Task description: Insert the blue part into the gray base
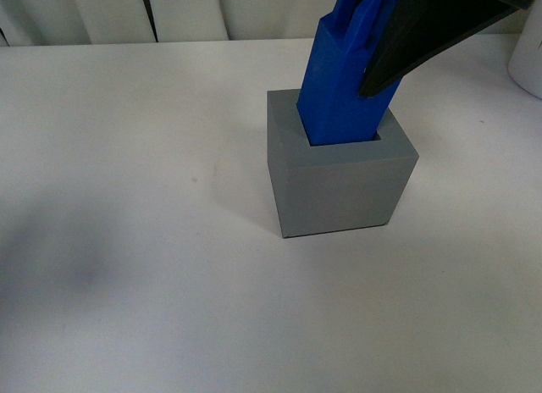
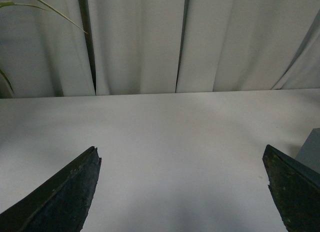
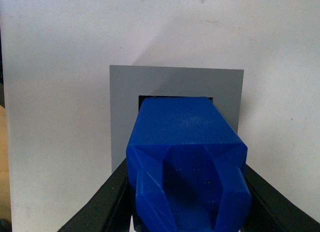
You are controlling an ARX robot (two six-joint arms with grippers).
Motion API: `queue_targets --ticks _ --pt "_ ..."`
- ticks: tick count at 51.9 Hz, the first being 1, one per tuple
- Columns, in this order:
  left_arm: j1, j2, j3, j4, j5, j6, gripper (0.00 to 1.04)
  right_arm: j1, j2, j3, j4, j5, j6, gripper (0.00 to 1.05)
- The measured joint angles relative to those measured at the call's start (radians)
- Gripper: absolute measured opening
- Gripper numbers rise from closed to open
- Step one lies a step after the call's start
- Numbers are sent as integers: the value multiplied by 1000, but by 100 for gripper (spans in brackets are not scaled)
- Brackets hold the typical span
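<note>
Nearest the right wrist camera, I record the right jaws closed on the blue part (image 3: 186,142), their dark fingers (image 3: 105,207) pressing its two flanks near the handle end. The part's long axis runs from the jaws down into the gray base (image 1: 339,185). Its lower end sits inside the square recess, but in the front view the body leans with its top toward the robot's right. A dark sliver of recess shows on the far side. My judgement is that the coming move turns on squaring that axis to the recess before pressing down. The right arm is the nearer. The left jaws stand open over the surface (image 2: 165,127), holding nothing. Count: one blue part, one gray base. Pale curtains (image 2: 135,42) close the back.
</note>
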Motion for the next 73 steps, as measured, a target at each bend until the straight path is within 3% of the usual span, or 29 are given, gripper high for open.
queue_targets --ticks 7,13,22,39,48,55,60,73 --pt "0 0 0 0 0 0 99 -2 -5 -16 17 -2 0 46" --pt "0 0 0 0 0 0 99 -2 -5 -33 37 -13 2 63" --pt "0 0 0 0 0 0 99 -8 -18 -45 47 -43 10 98" --pt "0 0 0 0 0 0 99 -81 -121 -88 118 -144 53 97" --pt "0 0 0 0 0 0 99 -173 -322 -287 330 -265 159 97" --pt "0 0 0 0 0 0 99 -265 -544 -560 576 -404 304 97" --pt "0 0 0 0 0 0 99 -297 -679 -733 745 -443 425 97" --pt "0 0 0 0 0 0 99 -341 -1015 -1189 1270 -301 830 97"
